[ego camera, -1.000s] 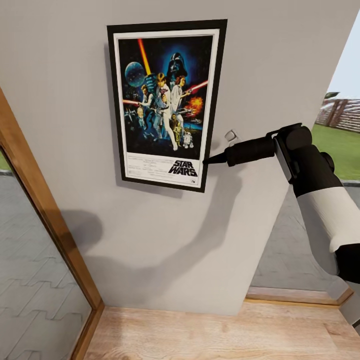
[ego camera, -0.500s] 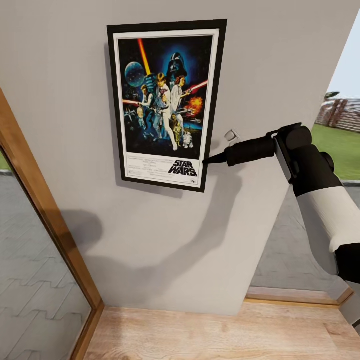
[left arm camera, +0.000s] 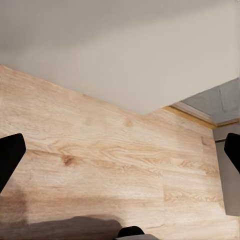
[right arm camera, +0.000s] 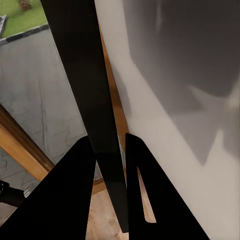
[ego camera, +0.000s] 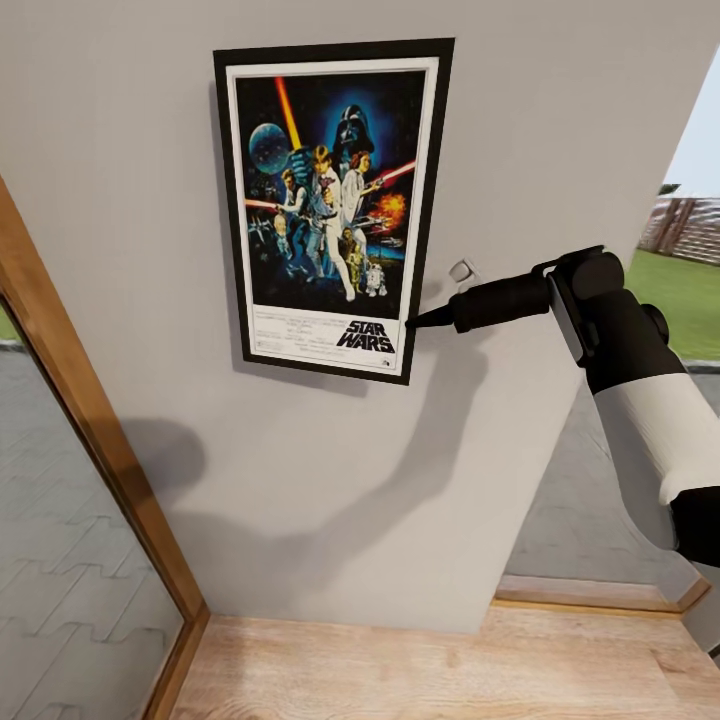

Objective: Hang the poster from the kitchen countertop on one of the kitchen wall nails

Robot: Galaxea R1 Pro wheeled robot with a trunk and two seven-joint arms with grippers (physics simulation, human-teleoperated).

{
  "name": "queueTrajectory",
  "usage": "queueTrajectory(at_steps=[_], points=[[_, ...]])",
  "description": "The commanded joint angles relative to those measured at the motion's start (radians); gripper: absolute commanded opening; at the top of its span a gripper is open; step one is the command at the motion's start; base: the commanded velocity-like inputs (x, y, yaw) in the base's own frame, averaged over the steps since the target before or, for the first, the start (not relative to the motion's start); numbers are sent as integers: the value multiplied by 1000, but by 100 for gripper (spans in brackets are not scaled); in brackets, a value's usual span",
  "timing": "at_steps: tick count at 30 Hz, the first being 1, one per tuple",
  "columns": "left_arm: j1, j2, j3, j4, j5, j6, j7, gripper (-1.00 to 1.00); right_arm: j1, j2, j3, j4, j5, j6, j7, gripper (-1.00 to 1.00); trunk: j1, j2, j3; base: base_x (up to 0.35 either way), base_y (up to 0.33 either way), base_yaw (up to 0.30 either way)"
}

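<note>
Here, poster (ego camera: 333,205) a little in front of wall (ego camera: 560,120), right gripper (ego camera: 415,321) clamped on its lower right frame edge

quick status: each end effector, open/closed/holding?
Left end effector: open, fingers wide apart, holding nothing, over the wooden floor.
Right end effector: closed on the poster at its lower right frame edge, a little off the wall.

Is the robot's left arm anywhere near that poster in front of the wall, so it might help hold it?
Probably not as things stand. The left jaws point down at the wooden floor, open, while the poster is high up in front of the wall, gripped at its edge by the right jaws.
</note>
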Motion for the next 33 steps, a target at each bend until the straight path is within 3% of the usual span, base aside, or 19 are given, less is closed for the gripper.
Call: queueTrajectory(at_steps=[1, 33], points=[[-1, 0, -8, 1, 7, -6, -2, 100, -1, -1, 1, 0, 3, 11, 7, -100, 1, -2, -2, 19, 16, 0], [0, -3, -8, 0, 7, -4, 0, 100, 2, 0, -4, -21, 2, 9, 8, -100, 1, -2, -2, 30, 1, 0]])
